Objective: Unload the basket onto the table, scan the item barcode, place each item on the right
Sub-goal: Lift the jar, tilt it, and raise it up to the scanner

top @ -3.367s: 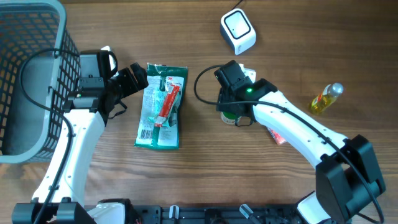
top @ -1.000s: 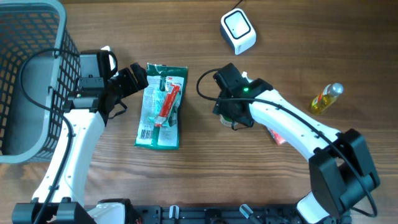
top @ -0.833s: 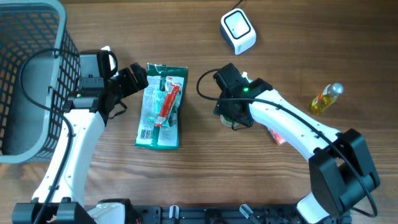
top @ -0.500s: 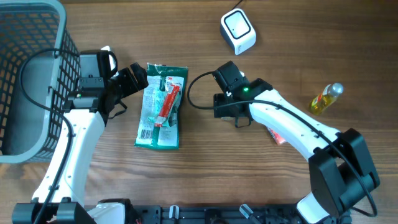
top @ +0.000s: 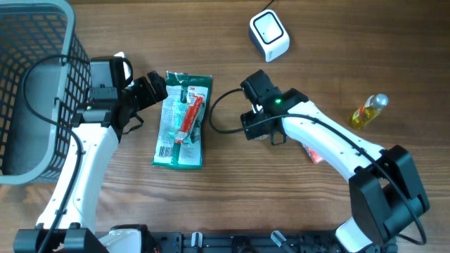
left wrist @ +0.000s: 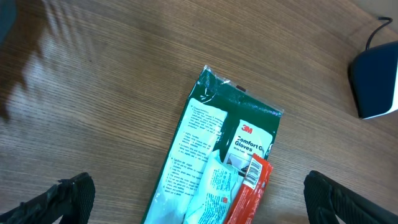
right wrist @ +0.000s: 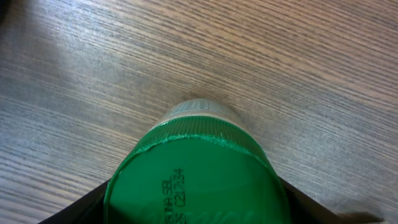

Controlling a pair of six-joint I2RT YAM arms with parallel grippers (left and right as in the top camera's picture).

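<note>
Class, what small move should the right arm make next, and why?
Probably take a fresh grip on the green-lidded round jar. The right gripper seems open around its lid, with a finger to each side, and the scanner stands well apart from it, so no barcode faces it yet.

Brown wooden worktop (top: 176,42), fine grain running left to right in the overhead view. Evenly lit, with soft shadows and a pale sheen on the boards.
</note>
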